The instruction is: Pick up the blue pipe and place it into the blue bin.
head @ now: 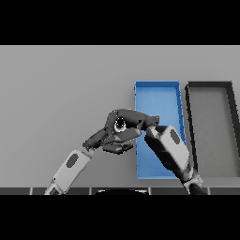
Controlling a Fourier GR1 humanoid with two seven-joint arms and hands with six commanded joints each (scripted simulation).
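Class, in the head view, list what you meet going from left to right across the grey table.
Robot's left hand → robot's right hand → open blue rectangular bin → open dark grey rectangular bin.

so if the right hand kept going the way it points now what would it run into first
Most likely the left hand: the right hand reaches toward the view's left, away from the blue bin, and both hands already crowd together. Depth is unclear.

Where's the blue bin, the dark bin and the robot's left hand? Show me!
blue bin (157,101): head view, on its bare floor near the far end.
dark bin (211,126): head view, on its grey floor.
left hand (96,139): head view, on the hand's back.
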